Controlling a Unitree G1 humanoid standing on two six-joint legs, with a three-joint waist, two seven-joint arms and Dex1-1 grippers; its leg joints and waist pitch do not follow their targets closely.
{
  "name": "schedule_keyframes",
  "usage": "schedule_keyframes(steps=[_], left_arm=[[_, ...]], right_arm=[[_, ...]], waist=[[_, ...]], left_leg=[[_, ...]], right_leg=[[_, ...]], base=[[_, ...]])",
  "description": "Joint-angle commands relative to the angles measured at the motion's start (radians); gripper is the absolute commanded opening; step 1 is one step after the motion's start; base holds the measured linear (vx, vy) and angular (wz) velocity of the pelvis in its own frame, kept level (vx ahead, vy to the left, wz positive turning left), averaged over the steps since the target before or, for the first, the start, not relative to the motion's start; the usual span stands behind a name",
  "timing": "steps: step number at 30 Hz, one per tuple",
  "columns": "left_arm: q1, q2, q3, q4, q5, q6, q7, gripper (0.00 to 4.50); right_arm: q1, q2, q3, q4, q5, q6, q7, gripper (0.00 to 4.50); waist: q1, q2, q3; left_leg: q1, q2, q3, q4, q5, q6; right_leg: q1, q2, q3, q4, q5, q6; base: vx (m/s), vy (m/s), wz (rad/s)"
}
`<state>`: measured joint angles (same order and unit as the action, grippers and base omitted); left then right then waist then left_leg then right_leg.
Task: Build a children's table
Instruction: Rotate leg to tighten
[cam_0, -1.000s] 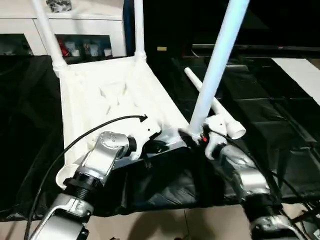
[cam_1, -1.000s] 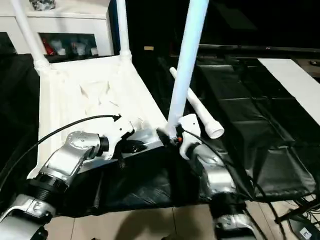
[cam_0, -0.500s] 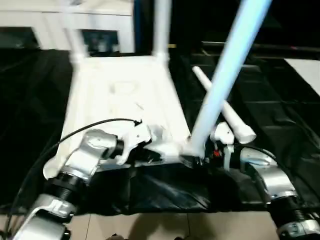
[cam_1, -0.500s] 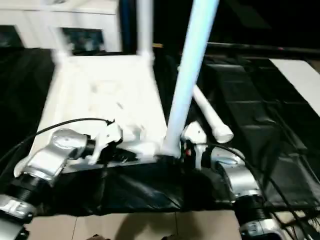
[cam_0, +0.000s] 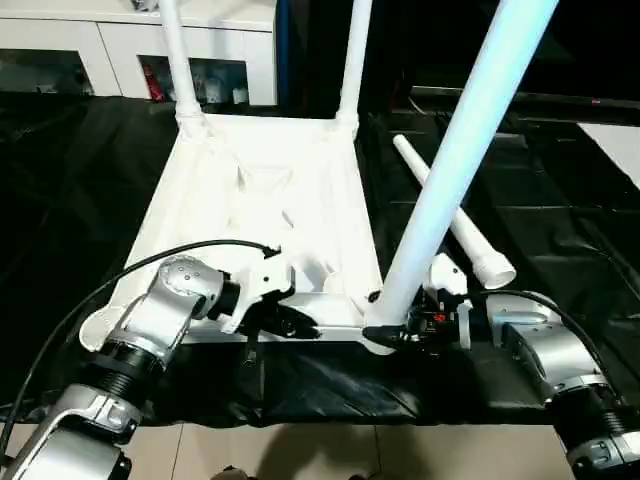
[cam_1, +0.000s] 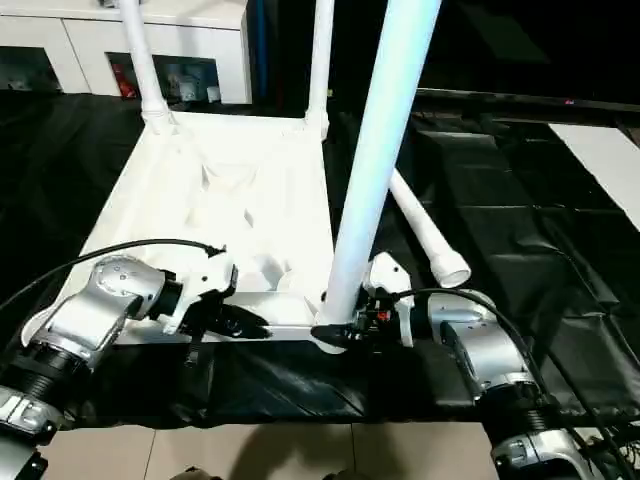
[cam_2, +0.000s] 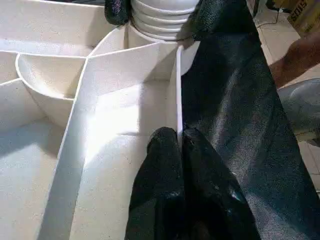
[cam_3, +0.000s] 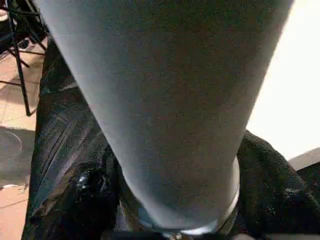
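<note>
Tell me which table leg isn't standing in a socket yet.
The leg lying flat on the black cloth, right of the tabletop. The other three stand upright at its corners.

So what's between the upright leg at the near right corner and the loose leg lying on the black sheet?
The right gripper, between the upright leg's base and the loose leg's near end, in the left eye view.

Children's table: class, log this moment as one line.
children's table: upside down | left fingers: pinching rim | right gripper: around third leg base | fourth leg: loose
</note>
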<state>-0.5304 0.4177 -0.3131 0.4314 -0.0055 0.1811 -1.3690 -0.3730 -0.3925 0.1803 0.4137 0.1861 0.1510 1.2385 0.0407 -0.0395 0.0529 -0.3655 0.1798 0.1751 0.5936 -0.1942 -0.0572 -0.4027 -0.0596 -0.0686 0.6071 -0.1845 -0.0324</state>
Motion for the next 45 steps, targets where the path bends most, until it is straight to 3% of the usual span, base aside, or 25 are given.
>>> schedule_keyframes(steps=[1, 4, 7, 9, 12, 15, 17, 18, 22, 24, 29, 31, 33, 35, 38, 42, 45], left_arm=[[-0.033, -0.042, -0.015, -0.014, -0.006, 0.018, 0.038, 0.00], [-0.040, -0.085, -0.002, -0.001, 0.015, 0.068, 0.147, 0.00], [-0.039, -0.150, 0.009, -0.004, 0.033, 0.153, 0.267, 0.00], [-0.026, -0.179, 0.008, -0.018, 0.038, 0.184, 0.308, 0.00], [0.008, -0.234, 0.000, -0.048, 0.041, 0.220, 0.369, 0.00], [0.027, -0.267, -0.008, -0.065, 0.040, 0.233, 0.400, 0.00], [0.027, -0.271, -0.012, -0.070, 0.046, 0.232, 0.406, 0.00], [0.027, -0.269, -0.013, -0.074, 0.047, 0.232, 0.405, 0.00], [0.021, -0.240, -0.016, -0.070, 0.048, 0.188, 0.378, 0.00], [0.019, -0.222, -0.012, -0.073, 0.043, 0.170, 0.354, 0.00], [0.019, -0.172, -0.011, -0.085, 0.027, 0.136, 0.270, 0.00], [0.015, -0.141, -0.011, -0.088, 0.010, 0.124, 0.210, 0.00], [0.004, -0.101, -0.016, -0.075, -0.001, 0.084, 0.136, 0.00], [0.001, -0.094, -0.016, -0.071, -0.003, 0.076, 0.123, 0.00], [-0.013, -0.062, -0.024, -0.049, -0.009, 0.045, 0.063, 0.00], [-0.029, -0.035, -0.032, -0.030, -0.011, 0.023, 0.005, 0.00], [-0.036, -0.024, -0.037, -0.021, -0.014, 0.013, -0.020, 0.00]], right_arm=[[0.013, 0.048, 0.011, -0.021, 0.033, 0.036, -0.024, 2.76], [0.006, 0.119, -0.021, 0.035, -0.009, 0.034, -0.217, 2.75], [-0.015, 0.217, -0.056, 0.111, -0.057, 0.027, -0.455, 2.74], [-0.017, 0.250, -0.050, 0.124, -0.081, 0.022, -0.520, 2.74], [-0.025, 0.327, -0.078, 0.140, -0.101, 0.039, -0.676, 2.74], [-0.029, 0.368, -0.061, 0.149, -0.141, 0.013, -0.749, 2.74], [-0.025, 0.384, -0.066, 0.145, -0.131, -0.018, -0.740, 2.74], [-0.027, 0.388, -0.078, 0.146, -0.114, -0.028, -0.729, 3.44], [-0.040, 0.346, -0.072, 0.161, -0.131, -0.067, -0.705, 3.64], [-0.042, 0.314, -0.068, 0.162, -0.147, -0.104, -0.685, 3.89], [-0.025, 0.242, -0.060, 0.116, -0.117, -0.148, -0.536, 3.95], [-0.009, 0.198, -0.051, 0.073, -0.077, -0.129, -0.419, 3.95], [0.013, 0.128, -0.029, 0.017, -0.038, -0.097, -0.260, 3.95], [0.017, 0.101, -0.022, 0.003, -0.030, -0.090, -0.210, 3.95], [0.015, 0.053, -0.010, -0.001, -0.019, -0.100, -0.123, 3.95], [0.003, 0.012, -0.003, -0.008, 0.008, -0.075, -0.027, 3.60], [0.004, -0.008, 0.013, -0.022, 0.013, -0.063, 0.013, 3.43]], waist=[[0.000, -0.001, -0.062], [-0.007, 0.000, -0.054], [-0.024, -0.001, -0.048], [-0.033, 0.004, -0.049], [-0.042, -0.003, -0.047], [-0.048, 0.000, -0.046], [-0.049, -0.001, -0.048], [-0.051, 0.002, -0.048], [-0.051, 0.005, -0.052], [-0.048, 0.005, -0.055], [-0.035, 0.003, -0.065], [-0.029, 0.003, -0.067], [-0.023, 0.007, -0.068], [-0.019, 0.007, -0.067], [-0.008, 0.009, -0.061], [-0.005, 0.010, -0.060], [-0.003, 0.010, -0.062]], left_leg=[[0.009, 0.058, -0.013, -0.064, -0.134, 0.080], [0.012, 0.056, -0.015, -0.069, -0.184, 0.047], [0.009, 0.053, -0.026, -0.077, -0.267, -0.007], [0.014, 0.049, -0.028, -0.075, -0.307, -0.014], [0.016, 0.047, -0.028, -0.074, -0.318, -0.004], [0.023, 0.044, -0.029, -0.071, -0.344, 0.003], [0.020, 0.045, -0.030, -0.073, -0.342, 0.012], [0.019, 0.047, -0.030, -0.075, -0.349, 0.014], [0.016, 0.049, -0.029, -0.076, -0.338, 0.018], [0.013, 0.051, -0.025, -0.076, -0.298, 0.028], [0.003, 0.050, -0.015, -0.068, -0.165, 0.078], [0.003, 0.049, -0.015, -0.066, -0.133, 0.100], [0.006, 0.054, -0.013, -0.064, -0.111, 0.129], [0.008, 0.056, -0.012, -0.063, -0.110, 0.133], [0.014, 0.060, -0.012, -0.068, -0.152, 0.107], [0.017, 0.061, -0.012, -0.070, -0.188, 0.074], [0.015, 0.059, -0.013, -0.069, -0.174, 0.074]], right_leg=[[0.055, -0.088, 0.056, -0.072, -0.195, -0.222], [0.048, -0.087, 0.054, -0.082, -0.283, -0.205], [0.049, -0.091, 0.049, -0.094, -0.456, -0.149], [0.044, -0.091, 0.047, -0.107, -0.519, -0.121], [0.040, -0.090, 0.049, -0.113, -0.543, -0.111], [0.030, -0.089, 0.047, -0.121, -0.594, -0.088], [0.032, -0.087, 0.048, -0.120, -0.572, -0.089], [0.031, -0.086, 0.049, -0.118, -0.561, -0.091], [0.033, -0.087, 0.052, -0.112, -0.502, -0.113], [0.038, -0.086, 0.055, -0.105, -0.411, -0.141], [0.056, -0.085, 0.058, -0.081, -0.200, -0.198], [0.062, -0.083, 0.057, -0.075, -0.143, -0.213], [0.059, -0.082, 0.056, -0.069, -0.082, -0.236], [0.057, -0.082, 0.055, -0.068, -0.074, -0.244], [0.053, -0.083, 0.054, -0.074, -0.138, -0.246], [0.052, -0.086, 0.056, -0.079, -0.199, -0.235], [0.055, -0.084, 0.055, -0.077, -0.182, -0.235]], base=[[0.000, 0.000, 0.00], [0.000, 0.000, 0.00], [0.000, 0.000, 0.00], [0.000, 0.000, 0.00], [0.000, 0.000, 0.00], [0.000, 0.000, 0.00], [0.000, 0.000, 0.00], [0.000, 0.000, 0.00], [0.000, 0.000, 0.00], [0.000, 0.000, 0.00], [0.000, 0.000, 0.00], [0.000, 0.000, 0.00], [0.000, 0.000, 0.00], [0.000, 0.000, 0.00], [0.000, 0.000, 0.00], [0.000, 0.000, 0.00], [0.000, 0.000, 0.00]])
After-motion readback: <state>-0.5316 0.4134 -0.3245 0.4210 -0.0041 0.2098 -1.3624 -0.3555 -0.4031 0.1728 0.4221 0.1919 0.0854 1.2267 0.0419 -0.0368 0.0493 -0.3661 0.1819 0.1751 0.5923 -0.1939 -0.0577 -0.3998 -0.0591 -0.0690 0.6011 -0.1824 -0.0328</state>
